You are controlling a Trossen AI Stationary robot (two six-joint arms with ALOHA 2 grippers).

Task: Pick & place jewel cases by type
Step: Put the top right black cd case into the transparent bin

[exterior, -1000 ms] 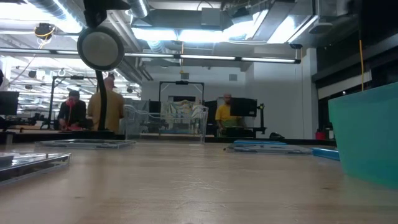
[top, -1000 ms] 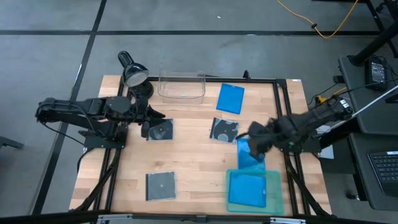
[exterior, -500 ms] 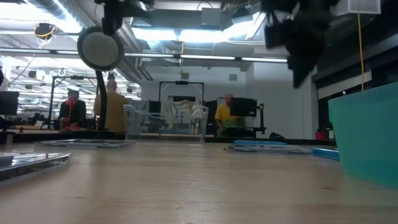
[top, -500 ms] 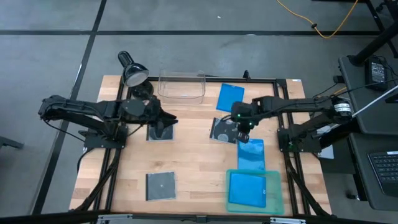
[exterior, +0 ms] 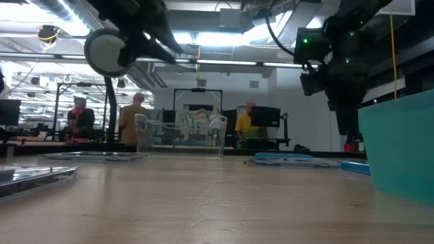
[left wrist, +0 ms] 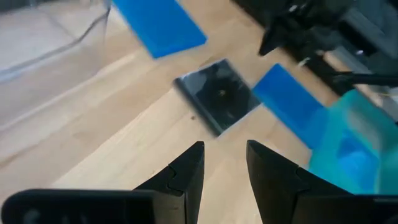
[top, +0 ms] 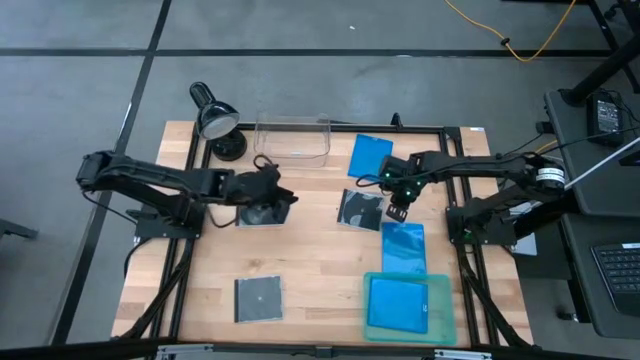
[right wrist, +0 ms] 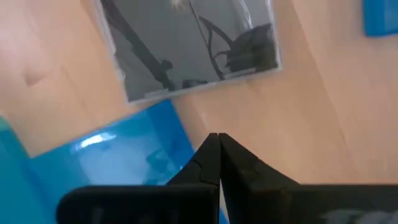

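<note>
Three square grey jewel cases lie flat on the table: one [top: 258, 213] at the far left, one [top: 360, 208] in the middle, one [top: 258, 298] near the front. Blue jewel cases lie at the far side [top: 372, 157], right of centre [top: 403, 246], and inside the teal tray [top: 400, 303]. My left gripper [top: 285, 198] hovers open over the left grey case's right edge. My right gripper [top: 398, 208] hangs shut, pointing down between the middle grey case [right wrist: 186, 43] and the blue case [right wrist: 118, 155], above the table.
A clear plastic bin [top: 292, 138] stands at the far edge, with a desk lamp [top: 212, 120] to its left. The teal tray [top: 440, 310] sits at the front right corner. People stand in the room beyond the table [exterior: 129, 122].
My right gripper has swung from over the blue case beside the tray toward the far edge and come down beside the middle grey case. My left gripper has moved toward the table's right and down, over the left grey case. The cases have stayed where they lay.
</note>
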